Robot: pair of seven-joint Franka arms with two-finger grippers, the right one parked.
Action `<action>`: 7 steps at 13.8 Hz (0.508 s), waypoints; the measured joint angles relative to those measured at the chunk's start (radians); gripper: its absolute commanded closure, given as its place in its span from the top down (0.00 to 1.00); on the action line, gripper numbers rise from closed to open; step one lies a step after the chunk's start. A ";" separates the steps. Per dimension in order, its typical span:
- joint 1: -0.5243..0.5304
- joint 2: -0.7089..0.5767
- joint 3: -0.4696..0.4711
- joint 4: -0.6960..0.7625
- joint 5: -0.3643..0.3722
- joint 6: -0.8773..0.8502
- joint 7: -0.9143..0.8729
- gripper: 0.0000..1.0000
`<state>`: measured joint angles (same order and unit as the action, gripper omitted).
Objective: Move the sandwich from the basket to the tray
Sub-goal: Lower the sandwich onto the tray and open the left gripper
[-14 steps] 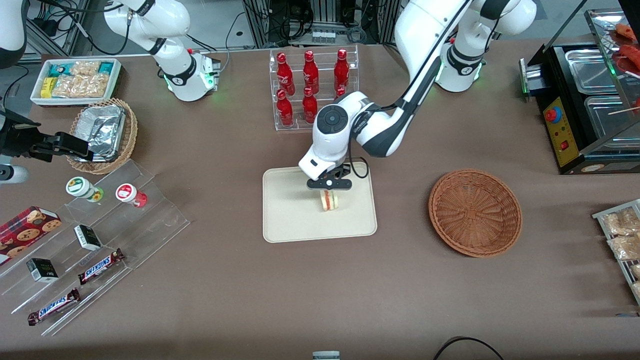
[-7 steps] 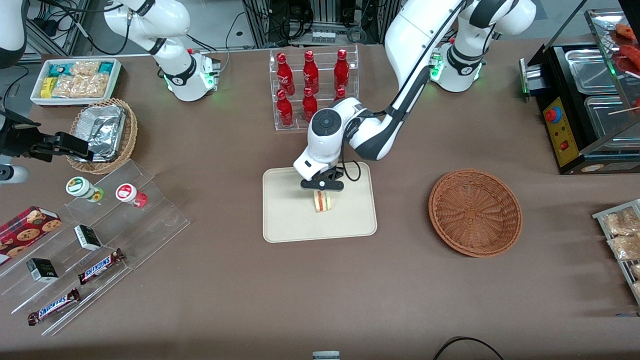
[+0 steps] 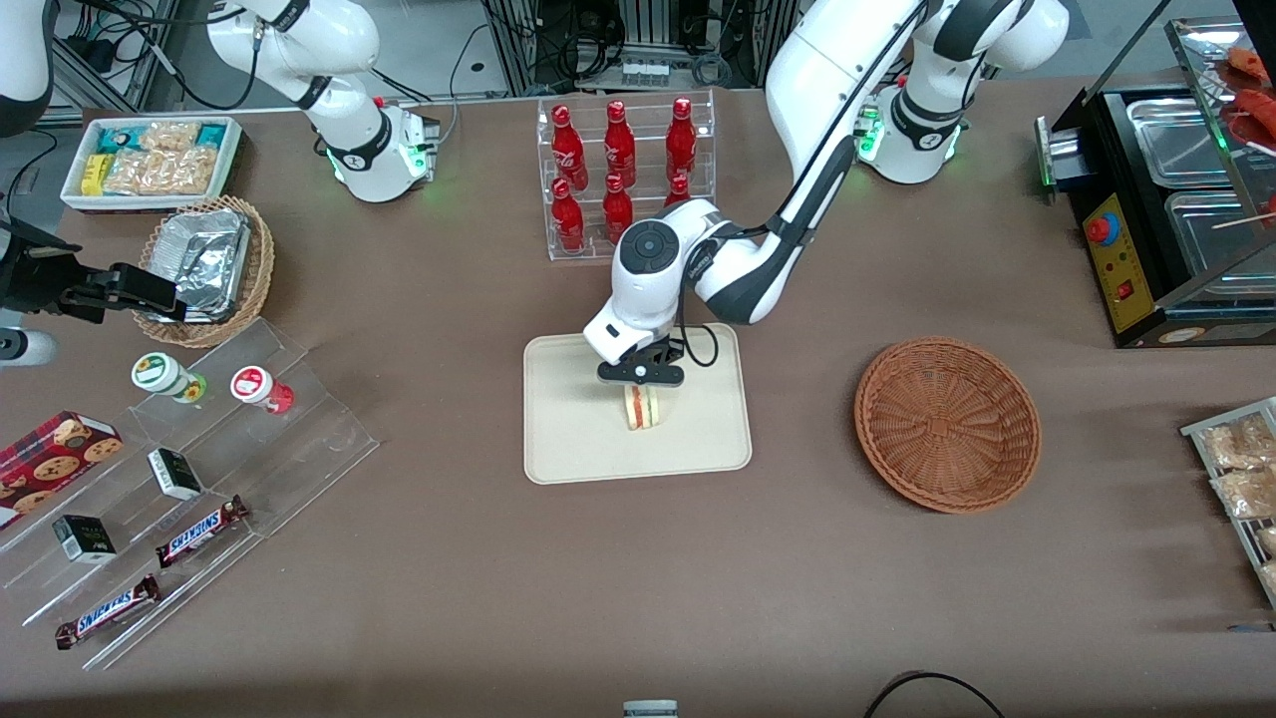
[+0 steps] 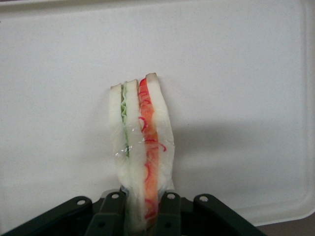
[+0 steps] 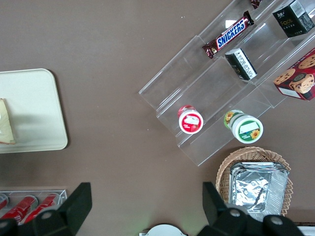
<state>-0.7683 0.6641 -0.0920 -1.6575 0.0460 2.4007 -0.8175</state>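
My gripper hangs over the middle of the cream tray and is shut on the sandwich. The sandwich is a pale bread wedge with green and red filling, held on edge between the black fingers, its point close over the tray; touching cannot be told. The reddish-brown woven basket stands empty on the table toward the working arm's end, well apart from the tray. In the right wrist view only a corner of the tray and a sliver of the sandwich show.
A clear rack of red bottles stands just farther from the front camera than the tray. Toward the parked arm's end are a tan basket with foil, a white snack bin and clear steps with candy bars. A black warmer stands at the working arm's end.
The gripper with the sandwich has shifted a little toward the parked arm's end over the tray and sunk slightly. The basket has not moved.
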 measured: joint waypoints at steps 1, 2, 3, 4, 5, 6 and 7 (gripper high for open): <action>0.000 0.001 0.000 0.001 0.000 0.000 0.000 0.95; 0.000 0.001 0.001 0.001 0.000 0.000 0.000 0.98; 0.000 0.001 0.002 0.003 0.000 0.000 0.000 0.99; 0.000 0.001 0.003 0.007 0.000 0.000 0.000 0.99; 0.001 0.000 0.004 0.014 0.000 -0.001 0.000 0.99; 0.001 -0.003 0.006 0.020 0.000 -0.005 0.000 0.99; 0.002 -0.010 0.008 0.027 0.000 -0.021 -0.001 0.99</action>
<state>-0.7662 0.6540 -0.0839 -1.6303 0.0460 2.3795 -0.8182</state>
